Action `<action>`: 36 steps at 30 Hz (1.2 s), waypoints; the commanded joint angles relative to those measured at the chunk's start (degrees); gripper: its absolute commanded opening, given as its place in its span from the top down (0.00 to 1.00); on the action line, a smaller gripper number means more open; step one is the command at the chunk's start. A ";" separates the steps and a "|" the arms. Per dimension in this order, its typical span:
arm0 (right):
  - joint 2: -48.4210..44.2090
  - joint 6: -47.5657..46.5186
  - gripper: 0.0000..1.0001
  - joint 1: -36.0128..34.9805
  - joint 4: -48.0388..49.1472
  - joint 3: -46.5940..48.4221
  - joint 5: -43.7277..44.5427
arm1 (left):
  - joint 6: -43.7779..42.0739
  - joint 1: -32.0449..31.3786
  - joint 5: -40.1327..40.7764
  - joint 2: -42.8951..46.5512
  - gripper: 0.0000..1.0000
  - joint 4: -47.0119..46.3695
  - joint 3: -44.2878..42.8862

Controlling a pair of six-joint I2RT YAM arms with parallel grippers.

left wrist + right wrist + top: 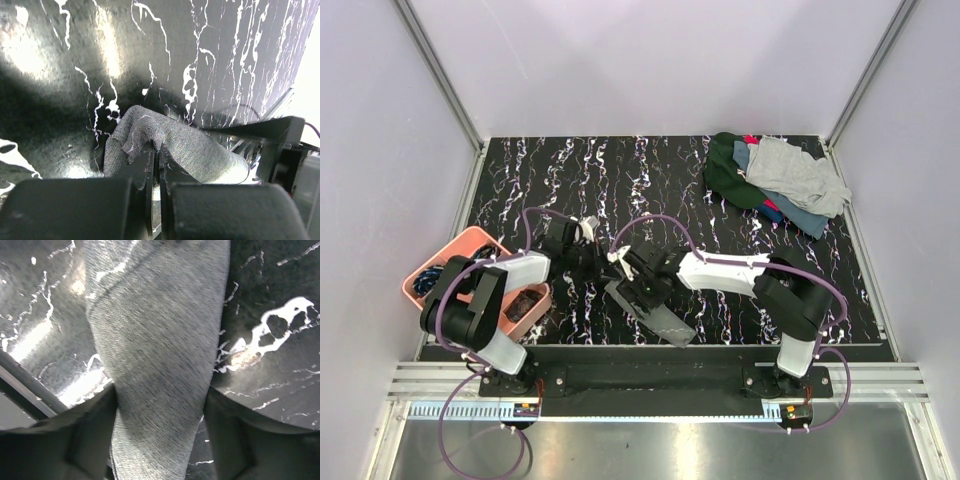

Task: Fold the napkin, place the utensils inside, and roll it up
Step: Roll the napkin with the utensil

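Observation:
The grey napkin [655, 312] lies as a long narrow roll on the black marbled table, slanting from centre toward the front edge. My left gripper [607, 262] is at its far left end. In the left wrist view the gripper [156, 150] is shut, pinching a bunched fold of the napkin [195, 150]. My right gripper [642, 278] straddles the roll just beside it. In the right wrist view the napkin [160, 340] fills the gap between the fingers [90, 440], which press its sides. No gold utensils show in any view.
A pink bin [442, 262] holding dark items stands at the table's left edge, beside the left arm. A heap of green, light-grey and blue cloths [775, 180] lies at the back right. The table's front edge [720, 347] runs just below the roll.

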State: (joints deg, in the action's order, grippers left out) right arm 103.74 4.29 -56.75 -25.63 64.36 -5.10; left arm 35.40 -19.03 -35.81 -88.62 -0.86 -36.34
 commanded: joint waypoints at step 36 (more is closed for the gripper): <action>10.87 2.21 0.54 13.69 2.86 0.77 -35.16 | -1.38 -0.04 -2.33 0.56 0.76 -5.99 1.71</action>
State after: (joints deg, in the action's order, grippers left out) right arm 113.47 7.86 -43.33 -21.41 65.36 -45.47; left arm 34.44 -17.91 -35.99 -86.78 -3.07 -35.00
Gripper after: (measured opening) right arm 0.429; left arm 0.332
